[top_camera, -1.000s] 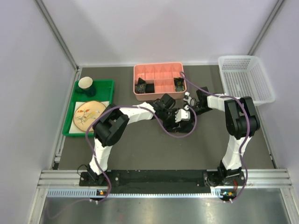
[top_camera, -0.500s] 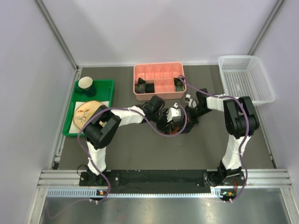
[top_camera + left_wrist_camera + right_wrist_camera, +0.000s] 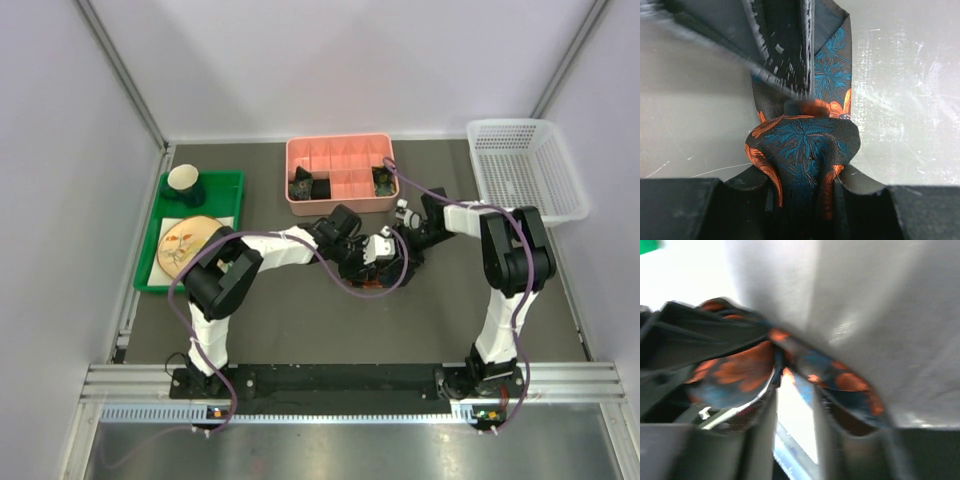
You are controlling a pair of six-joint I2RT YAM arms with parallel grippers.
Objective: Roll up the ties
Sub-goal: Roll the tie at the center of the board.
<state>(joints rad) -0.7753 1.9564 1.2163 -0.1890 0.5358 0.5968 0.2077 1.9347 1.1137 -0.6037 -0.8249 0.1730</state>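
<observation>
Just in front of the pink box (image 3: 338, 172), the left gripper (image 3: 800, 205) clamped the tie (image 3: 805, 142) in its jaws, likely anchoring the roll; those of the right gripper (image 3: 794, 405) were too blurred to tell.

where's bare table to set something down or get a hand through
Widest bare patch: the table between its near edge and the tie. Also the strip between green tray and pink box, and below the white basket. Crowded mid-table, where left gripper and right gripper meet.
</observation>
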